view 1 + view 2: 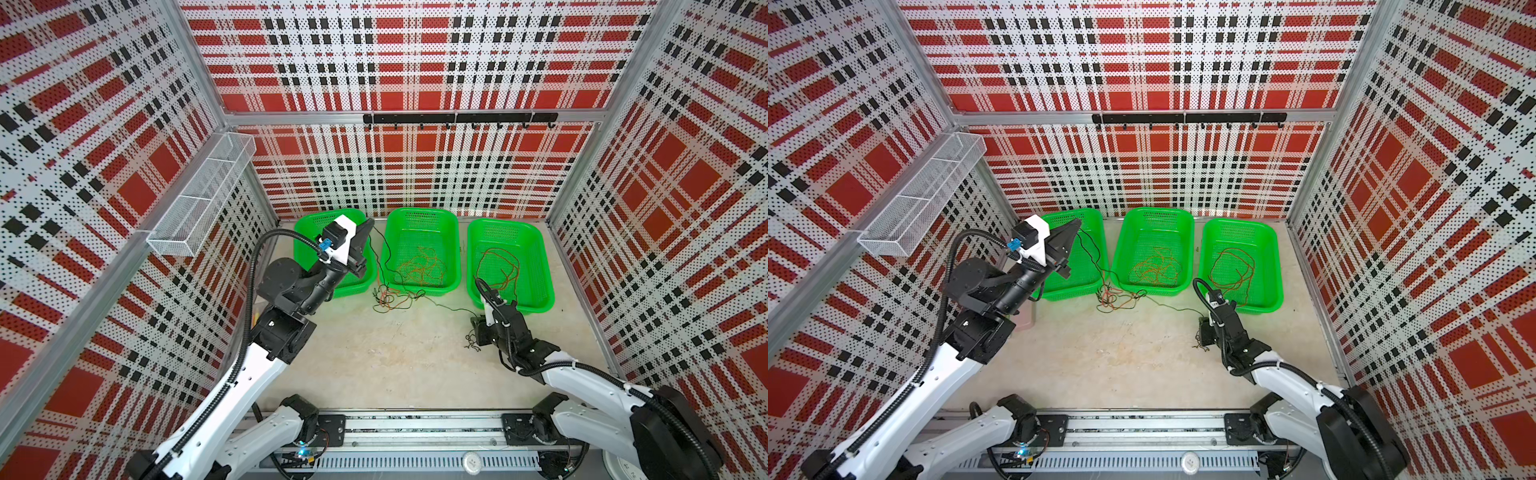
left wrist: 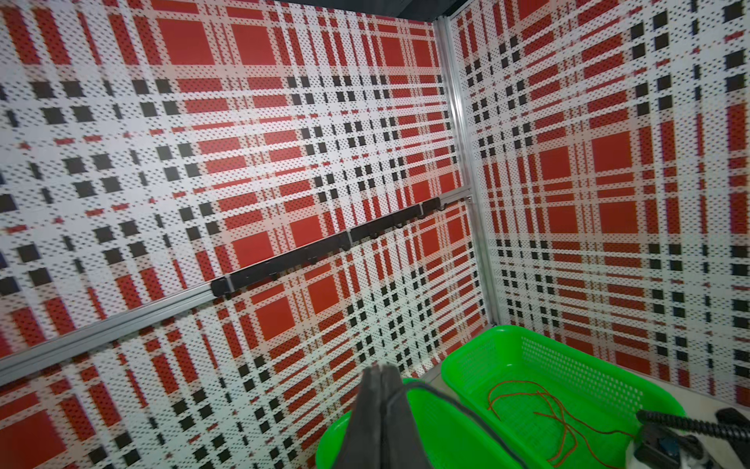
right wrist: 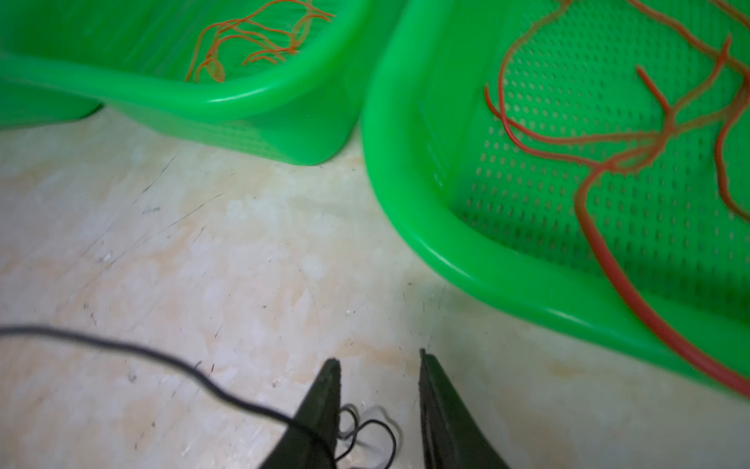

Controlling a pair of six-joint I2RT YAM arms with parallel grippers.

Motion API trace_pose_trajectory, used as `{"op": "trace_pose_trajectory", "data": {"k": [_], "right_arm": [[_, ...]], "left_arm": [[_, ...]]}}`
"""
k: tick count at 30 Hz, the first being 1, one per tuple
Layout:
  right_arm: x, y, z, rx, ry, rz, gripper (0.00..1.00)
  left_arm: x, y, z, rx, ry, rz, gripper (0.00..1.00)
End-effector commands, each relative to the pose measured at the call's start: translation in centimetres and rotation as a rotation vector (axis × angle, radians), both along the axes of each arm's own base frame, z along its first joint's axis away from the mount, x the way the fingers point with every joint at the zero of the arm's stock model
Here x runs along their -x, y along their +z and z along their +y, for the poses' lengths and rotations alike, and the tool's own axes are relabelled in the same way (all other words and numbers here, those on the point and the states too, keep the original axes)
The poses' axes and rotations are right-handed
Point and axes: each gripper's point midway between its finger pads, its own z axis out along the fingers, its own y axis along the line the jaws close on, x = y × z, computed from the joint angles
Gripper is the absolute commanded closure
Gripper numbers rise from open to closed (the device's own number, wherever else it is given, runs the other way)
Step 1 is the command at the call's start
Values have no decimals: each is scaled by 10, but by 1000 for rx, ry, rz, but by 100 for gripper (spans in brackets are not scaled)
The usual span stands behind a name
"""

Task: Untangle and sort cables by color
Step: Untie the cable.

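Judged roughly half done. Found orange cables (image 1: 419, 266) in middle basket (image 1: 419, 291), reddish-brown cables (image 1: 498, 266) in right basket (image 1: 498, 222). Noted mixed tangle (image 1: 390, 299) loose on table (image 1: 395, 365) before the baskets, unsorted. Noted left gripper (image 1: 370, 223) raised over left basket (image 1: 353, 291), closed, seemingly pinching a black cable (image 1: 385, 249); right gripper (image 3: 377, 359) down at table, jaws parted, more black cable coiled between, ungripped.

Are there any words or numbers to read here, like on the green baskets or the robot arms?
None can be read. The green baskets and the robot arms show no writing. Any marks on the round white cap on the front rail are too small to tell.
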Motion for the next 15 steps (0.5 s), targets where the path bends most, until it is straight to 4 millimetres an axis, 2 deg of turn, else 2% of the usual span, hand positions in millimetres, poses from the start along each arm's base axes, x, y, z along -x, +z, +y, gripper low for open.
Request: {"op": "trace_pose_trajectory", "data": {"k": [1,6,7,9,15], "right_arm": [[-2,50,32,-56,160,-163,55],[19,83,66,-120,308,-269,44],[26,89,76,-144,355,-290,40],[41,102,95,-179,451,-344,37],[57,135,119,-170,523,-469,32]], "left_arm": [[11,-13,-33,-29,-87,13,100],[11,-22,-48,-27,-95,37,100],[12,-23,-49,-26,-96,38,100],[14,-26,-53,-30,-103,38,100],[24,-26,-64,-22,-120,46,100]]}}
